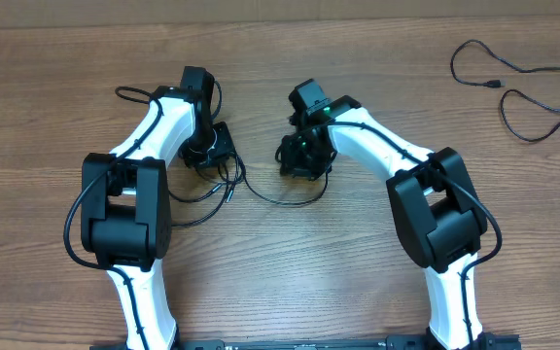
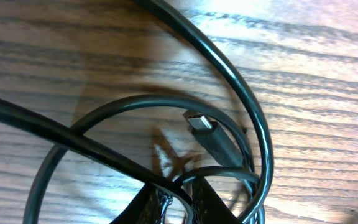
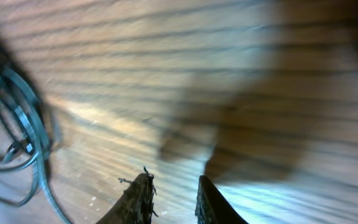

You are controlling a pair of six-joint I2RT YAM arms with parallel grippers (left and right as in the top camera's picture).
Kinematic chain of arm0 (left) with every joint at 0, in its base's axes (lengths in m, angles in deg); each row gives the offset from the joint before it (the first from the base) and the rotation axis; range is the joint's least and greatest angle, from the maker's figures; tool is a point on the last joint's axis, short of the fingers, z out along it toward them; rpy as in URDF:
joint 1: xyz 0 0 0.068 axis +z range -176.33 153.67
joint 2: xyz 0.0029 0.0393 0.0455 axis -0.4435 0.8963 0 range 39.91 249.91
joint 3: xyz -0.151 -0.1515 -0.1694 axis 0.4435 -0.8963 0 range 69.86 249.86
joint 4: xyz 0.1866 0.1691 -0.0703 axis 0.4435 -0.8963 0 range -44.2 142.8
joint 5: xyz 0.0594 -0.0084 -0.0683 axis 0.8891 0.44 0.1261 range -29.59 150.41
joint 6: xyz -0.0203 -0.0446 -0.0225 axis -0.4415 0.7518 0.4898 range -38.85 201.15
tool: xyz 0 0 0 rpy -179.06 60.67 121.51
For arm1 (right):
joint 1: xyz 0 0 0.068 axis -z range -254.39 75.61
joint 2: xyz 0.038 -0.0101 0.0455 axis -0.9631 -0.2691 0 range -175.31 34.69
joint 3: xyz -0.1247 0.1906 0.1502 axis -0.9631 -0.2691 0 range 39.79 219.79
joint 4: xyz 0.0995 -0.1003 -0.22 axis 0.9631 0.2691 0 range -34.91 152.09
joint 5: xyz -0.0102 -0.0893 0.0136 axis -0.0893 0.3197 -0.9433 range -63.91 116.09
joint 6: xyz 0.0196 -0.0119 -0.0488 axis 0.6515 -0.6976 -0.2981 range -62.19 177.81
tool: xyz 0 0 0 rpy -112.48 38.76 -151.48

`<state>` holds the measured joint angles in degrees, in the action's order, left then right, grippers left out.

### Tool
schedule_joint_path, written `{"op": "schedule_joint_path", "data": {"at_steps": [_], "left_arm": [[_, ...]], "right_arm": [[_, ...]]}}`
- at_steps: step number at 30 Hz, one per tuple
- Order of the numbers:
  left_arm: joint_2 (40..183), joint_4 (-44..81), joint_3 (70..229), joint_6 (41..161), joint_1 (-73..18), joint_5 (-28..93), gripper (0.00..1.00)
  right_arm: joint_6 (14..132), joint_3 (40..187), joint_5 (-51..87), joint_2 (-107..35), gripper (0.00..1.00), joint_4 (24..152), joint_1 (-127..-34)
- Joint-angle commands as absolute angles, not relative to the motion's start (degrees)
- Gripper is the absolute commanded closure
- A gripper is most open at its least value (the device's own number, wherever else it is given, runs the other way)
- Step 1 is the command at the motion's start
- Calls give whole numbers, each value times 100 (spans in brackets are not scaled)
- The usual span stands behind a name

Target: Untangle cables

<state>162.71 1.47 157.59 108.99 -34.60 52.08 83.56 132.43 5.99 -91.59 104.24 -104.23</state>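
Bare tabletop (image 1: 280, 282) lies open at 6 o'clock between the two arms, and along the 12 o'clock edge. The tangled cables (image 1: 261, 192) block the centre, flanked by the left arm (image 1: 149, 136) and right arm (image 1: 377, 146). A loose cable (image 1: 518, 87) crosses 2 o'clock.

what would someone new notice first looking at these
First, the left arm and right arm, both white and black, lean toward each other at the middle of the wooden table over a tangle of thin black cables. Next, a lone cable lies loose in the far right corner, apart from everything else. In the left wrist view, a silver-tipped plug sits inside the loops.
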Motion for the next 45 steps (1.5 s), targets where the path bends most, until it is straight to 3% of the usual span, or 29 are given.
{"op": "schedule_joint_path", "data": {"at_steps": [1,12,26,34,45], "left_arm": [[16593,226,15507,10748,-3541,4709,80],[16593,315,15507,10820,-3541,4226,74],[16593,311,15507,10818,-3541,3994,75],[16593,274,15507,10818,-3541,3979,75],[16593,269,15507,10818,-3541,3981,75]], "right_arm": [[8863,13372,1010,-9260,76,10262,-10738],[9961,13372,1067,-9292,76,9796,-11140],[10337,13350,1948,-9338,77,9512,-11298],[10404,13342,3408,-9340,77,9733,-11779],[10383,13339,3137,-9340,75,10214,-11746]]}}
